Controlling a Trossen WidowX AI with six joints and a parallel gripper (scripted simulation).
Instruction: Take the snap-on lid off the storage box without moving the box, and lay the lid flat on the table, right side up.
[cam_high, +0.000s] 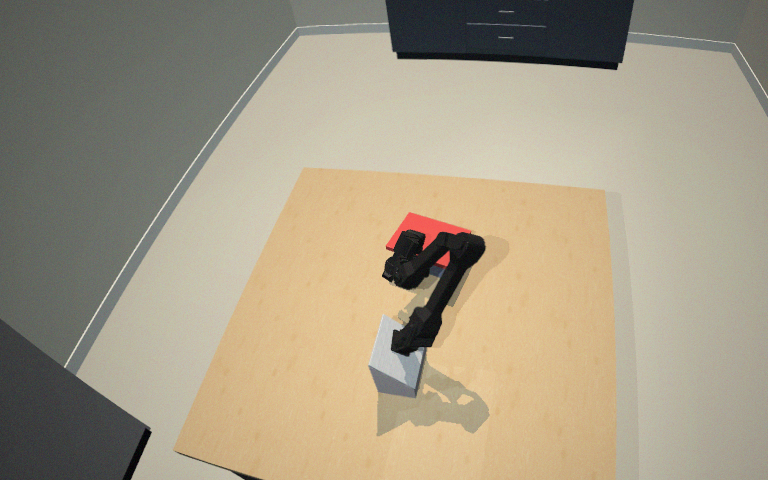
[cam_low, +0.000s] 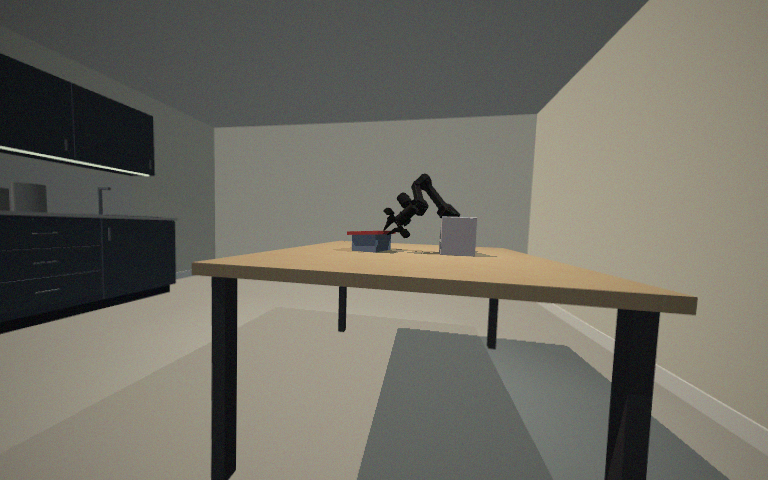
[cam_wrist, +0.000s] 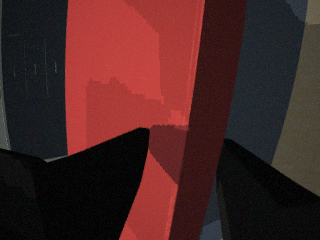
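Note:
The red lid (cam_high: 436, 225) (cam_low: 362, 232) (cam_wrist: 120, 50) lies on top of the blue storage box (cam_high: 436, 271) (cam_low: 370, 242) (cam_wrist: 267, 75), its flat face up. In the exterior view no clear gap shows between lid and box. My gripper (cam_low: 388, 231) (cam_wrist: 183, 144) is shut on the lid's near edge. In the wrist view one finger lies over the top face and the other is beyond the dark red rim, on the box's side. The fingertips are hidden behind the arm in the top view.
The arm stands on a light grey block (cam_high: 393, 362) (cam_low: 458, 236) on the wooden table (cam_high: 294, 339) (cam_low: 339, 268). The box is towards the table's far edge in the top view. Dark cabinets (cam_high: 430, 33) (cam_low: 141, 249) stand away from the table.

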